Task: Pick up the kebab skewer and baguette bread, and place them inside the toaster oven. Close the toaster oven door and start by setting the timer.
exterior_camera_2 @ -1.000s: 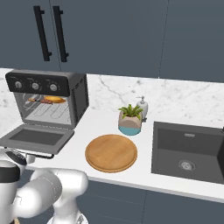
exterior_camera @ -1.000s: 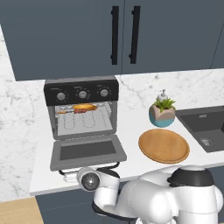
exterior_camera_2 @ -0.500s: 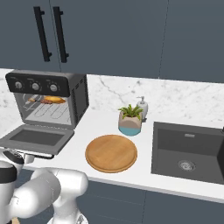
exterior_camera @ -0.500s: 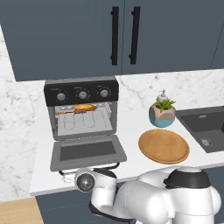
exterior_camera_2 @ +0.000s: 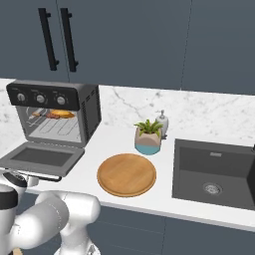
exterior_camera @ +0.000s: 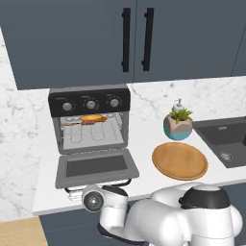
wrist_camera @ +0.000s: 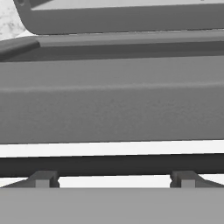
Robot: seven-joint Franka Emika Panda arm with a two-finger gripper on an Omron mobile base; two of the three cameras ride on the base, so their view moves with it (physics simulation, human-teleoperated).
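Below the grey metal drop-down door (exterior_camera: 96, 166), my wide-open gripper (wrist_camera: 113, 177) faces its thin black bar handle (wrist_camera: 112, 164). I'd lift toward twelve o'clock, pushing evenly until it shuts over the golden baguette (exterior_camera: 93, 117).

You're in a rendered kitchen: white counter (exterior_camera: 144, 139), dark blue cabinets (exterior_camera: 134, 38) at top, black sink (exterior_camera_2: 214, 172) lower right, toaster oven (exterior_camera: 90, 120) left.

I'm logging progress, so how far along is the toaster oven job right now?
Done: the golden baguette bread and the thin kebab skewer lie on a rack inside the boxy grey toaster oven. In hand: the hand camera looks close up at the black bar handle of the grey glass-windowed door, which hangs open. Left: shutting it and setting the timer.
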